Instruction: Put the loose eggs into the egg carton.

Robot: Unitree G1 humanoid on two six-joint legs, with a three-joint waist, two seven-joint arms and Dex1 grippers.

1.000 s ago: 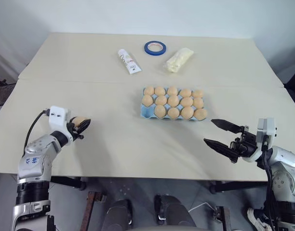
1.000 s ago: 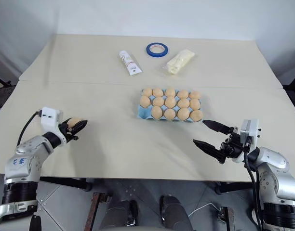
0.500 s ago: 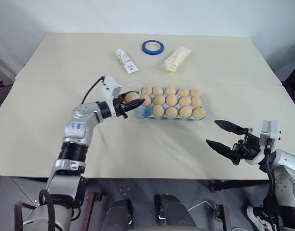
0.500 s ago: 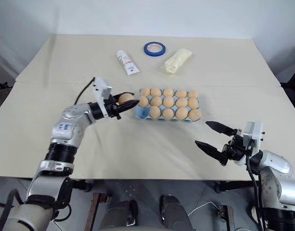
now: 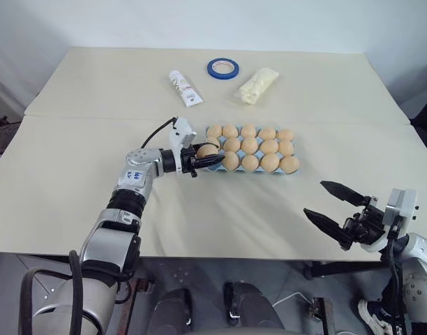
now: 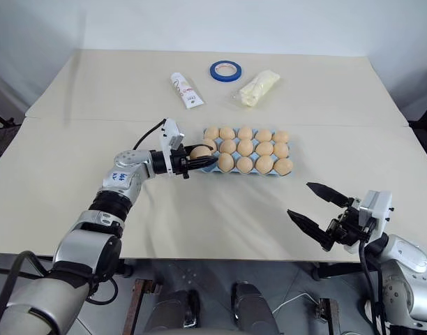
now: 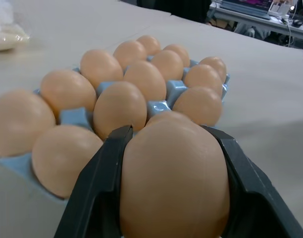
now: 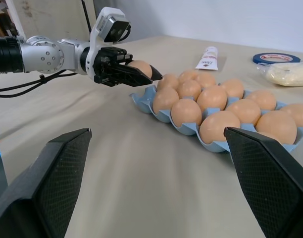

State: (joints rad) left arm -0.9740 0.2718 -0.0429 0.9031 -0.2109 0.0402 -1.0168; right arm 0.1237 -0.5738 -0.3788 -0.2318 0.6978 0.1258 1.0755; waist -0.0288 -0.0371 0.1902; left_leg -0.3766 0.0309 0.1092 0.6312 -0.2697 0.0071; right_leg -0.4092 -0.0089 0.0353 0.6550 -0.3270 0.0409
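Head views: the light blue egg carton [image 5: 212, 166] sits mid-table, long axis running left to right, its cups full of tan eggs except the near-left corner. The left gripper [image 5: 205, 155] reaches level from the left, fingers clamped on one egg [image 5: 206, 151] held over that corner cup. The right gripper [image 5: 339, 209] hangs well apart at the near right, fingers spread wide, empty. Blue tape ring [image 5: 223, 68], tube [image 5: 185, 88] and plastic bag [image 5: 257, 85] lie beyond. Left wrist view: egg [image 7: 174, 181] between both fingers [image 7: 99, 183], long axis seemingly along them. Right wrist view: carton [image 8: 146, 105] rows, held egg [image 8: 140, 68] above its end.
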